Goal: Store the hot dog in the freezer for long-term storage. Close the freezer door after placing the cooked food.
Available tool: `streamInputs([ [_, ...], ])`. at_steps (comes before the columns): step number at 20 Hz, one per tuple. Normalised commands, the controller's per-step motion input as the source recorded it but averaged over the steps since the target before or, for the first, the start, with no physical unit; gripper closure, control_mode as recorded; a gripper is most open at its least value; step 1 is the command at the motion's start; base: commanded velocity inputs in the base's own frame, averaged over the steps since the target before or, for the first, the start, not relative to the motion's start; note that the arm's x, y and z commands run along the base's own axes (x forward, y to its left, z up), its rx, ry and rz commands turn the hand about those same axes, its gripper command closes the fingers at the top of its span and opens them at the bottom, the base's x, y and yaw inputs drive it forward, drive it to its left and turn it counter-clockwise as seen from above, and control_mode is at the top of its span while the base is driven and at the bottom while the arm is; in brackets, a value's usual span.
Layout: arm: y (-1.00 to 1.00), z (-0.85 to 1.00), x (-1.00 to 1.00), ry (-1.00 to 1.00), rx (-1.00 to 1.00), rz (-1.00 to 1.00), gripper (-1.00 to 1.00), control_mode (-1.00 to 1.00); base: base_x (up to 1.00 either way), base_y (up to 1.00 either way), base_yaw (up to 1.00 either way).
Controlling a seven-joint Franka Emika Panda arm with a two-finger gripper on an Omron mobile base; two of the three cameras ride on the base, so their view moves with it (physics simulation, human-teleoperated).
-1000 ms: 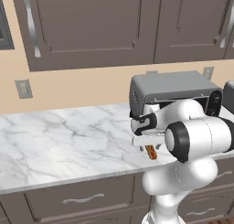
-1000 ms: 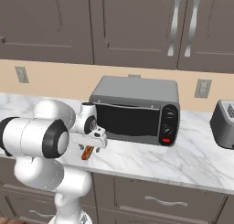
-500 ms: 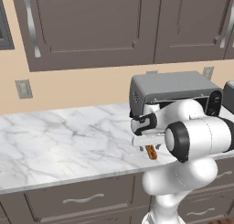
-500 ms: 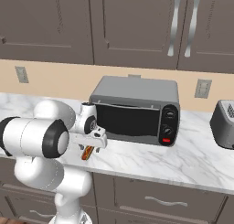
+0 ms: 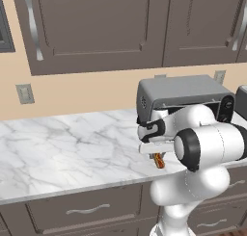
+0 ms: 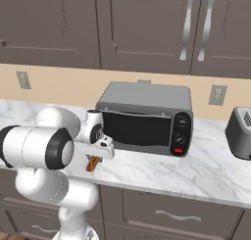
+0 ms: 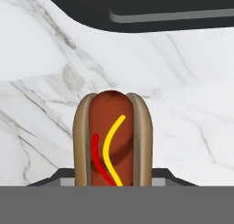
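The hot dog, a red-brown sausage with yellow and red stripes in a tan bun, lies on the marble counter near its front edge, just in front of the toaster oven. It also appears as a small orange piece under the hand, the hot dog. My gripper points down over it, with its dark fingertips against both sides of the bun, shut on it. From the base views the gripper sits low over the counter. The freezer and the freezer door are out of view.
A grey toaster oven with a dark glass door stands right behind the hand. A silver toaster sits at the far right. Dark upper cabinets hang above, drawers run below the counter, and open marble stretches to the left.
The fingers have closed onto the bun of the hot dog. The arm and the hot dog stay in the same place.
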Motion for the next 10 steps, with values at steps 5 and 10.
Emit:
streamInputs([
  [5,0.24,0.17,-0.31,0.01,0.0,-0.07,1.0,-1.0,0.0,0.0,0.0],
  [10,0.01,0.68,-0.65,0.01,0.0,-0.01,1.0,-1.0,0.0,0.0,0.0],
])
